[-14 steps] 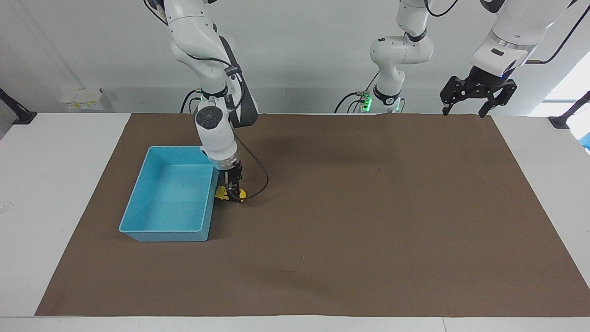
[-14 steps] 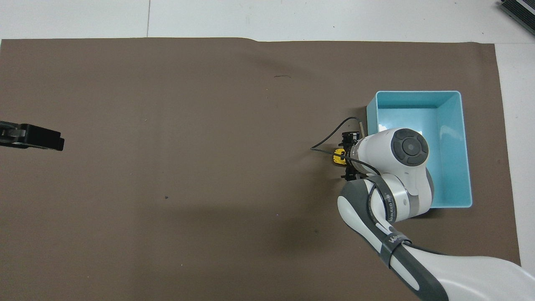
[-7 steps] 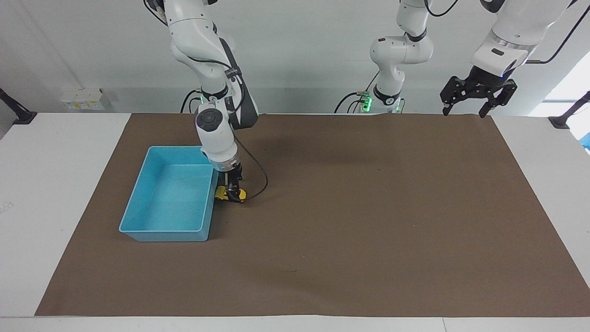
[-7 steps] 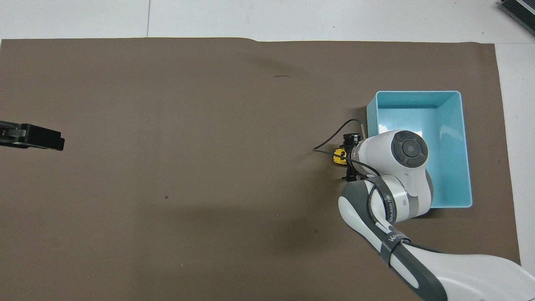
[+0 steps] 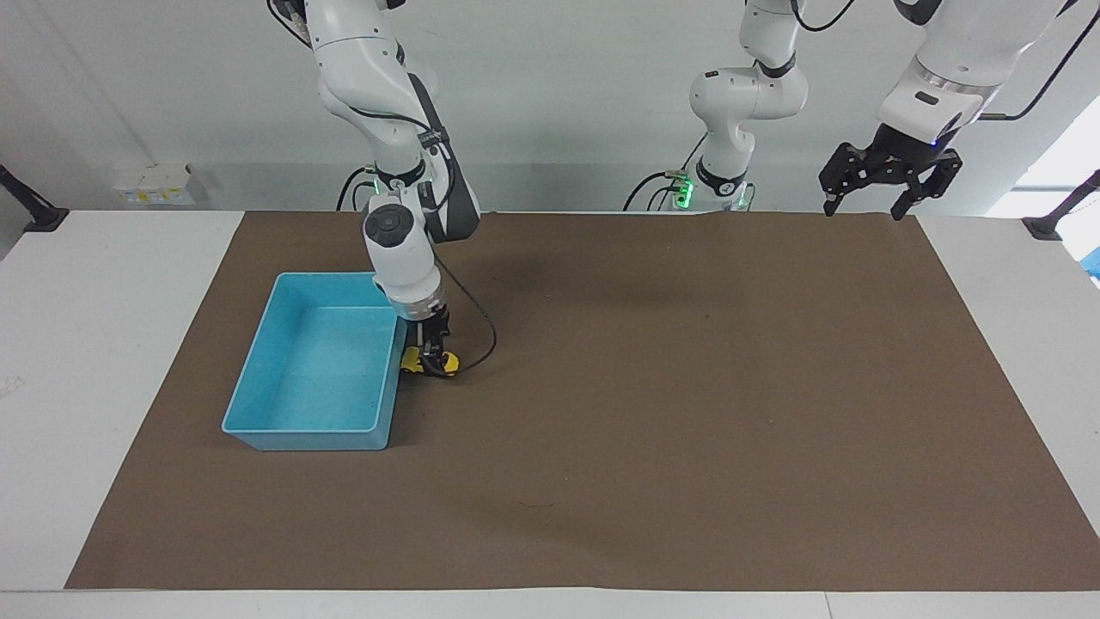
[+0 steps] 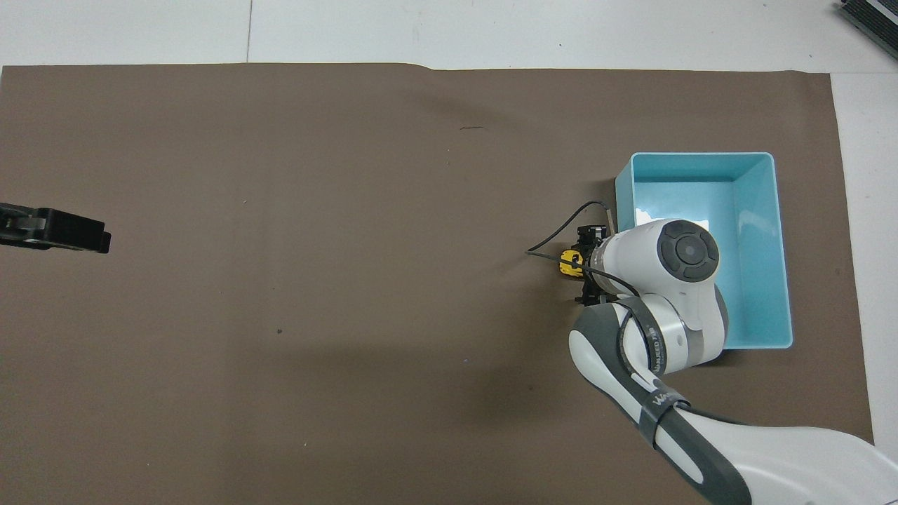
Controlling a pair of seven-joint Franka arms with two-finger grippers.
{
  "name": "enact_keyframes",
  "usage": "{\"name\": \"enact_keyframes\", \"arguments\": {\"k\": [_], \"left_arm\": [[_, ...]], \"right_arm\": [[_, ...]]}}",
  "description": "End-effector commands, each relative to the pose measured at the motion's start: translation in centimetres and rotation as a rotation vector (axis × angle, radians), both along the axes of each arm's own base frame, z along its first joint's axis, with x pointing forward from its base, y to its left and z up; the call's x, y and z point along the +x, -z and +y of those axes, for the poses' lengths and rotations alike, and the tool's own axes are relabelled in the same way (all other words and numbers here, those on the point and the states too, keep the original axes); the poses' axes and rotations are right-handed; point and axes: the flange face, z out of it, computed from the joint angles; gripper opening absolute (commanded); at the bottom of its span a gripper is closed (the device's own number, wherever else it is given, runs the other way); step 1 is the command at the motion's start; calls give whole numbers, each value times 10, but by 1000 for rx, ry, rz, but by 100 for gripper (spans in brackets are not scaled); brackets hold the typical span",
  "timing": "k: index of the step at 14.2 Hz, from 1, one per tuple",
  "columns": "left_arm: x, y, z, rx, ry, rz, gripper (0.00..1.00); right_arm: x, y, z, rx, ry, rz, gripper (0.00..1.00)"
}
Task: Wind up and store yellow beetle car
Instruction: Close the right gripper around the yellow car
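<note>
The yellow beetle car (image 5: 413, 363) stands on the brown mat right beside the blue bin (image 5: 252, 354), against the bin's long wall that faces the left arm's end. My right gripper (image 5: 432, 360) points straight down and is set over the car, reaching down to the mat around it. In the overhead view only the car's yellow end (image 6: 567, 263) shows past the right gripper (image 6: 586, 266) and wrist, next to the blue bin (image 6: 701, 156). My left gripper (image 5: 864, 208) waits open in the air above the mat's edge at its own end, holding nothing.
The bin has nothing in it. A thin black cable (image 5: 481, 340) loops from the right wrist down beside the car. The brown mat (image 5: 687, 413) covers most of the white table.
The right wrist has leaned slightly toward the robots while its gripper stays down at the car. The car sits at the same spot. The left gripper has stayed in place.
</note>
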Motion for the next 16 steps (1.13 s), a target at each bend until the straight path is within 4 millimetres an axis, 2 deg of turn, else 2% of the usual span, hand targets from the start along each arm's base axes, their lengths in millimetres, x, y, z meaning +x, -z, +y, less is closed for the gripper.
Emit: {"name": "enact_keyframes", "arguments": {"k": [1,2,4,5,9,12,14,16], "left_arm": [[-3,0,1,-26,-5,-7,100],[-3,0,1,-26,-5,-5,100],[-4,0,2,-23,2,3,100],[-5,0,1,-23,3,8,100],[-6,-1,3,-21,1,12,100],[-6,-2,3,-21,0,11,100],[-6,-2,2,-21,2,9,100],[-6,-2,3,-21,0,9,100]], "right_arm": [[-4,2,0,-11,-45,-2,37],[-3,1,1,-10,-45,-5,24],[-3,-1,9,-7,-53,-9,3],[-3,-3,12,-6,-56,-12,0],[-2,-7,21,-10,-75,4,0],[4,-20,25,-14,-79,28,0],[6,-35,40,-15,-104,32,0],[5,-51,63,-17,-143,37,0]]}}
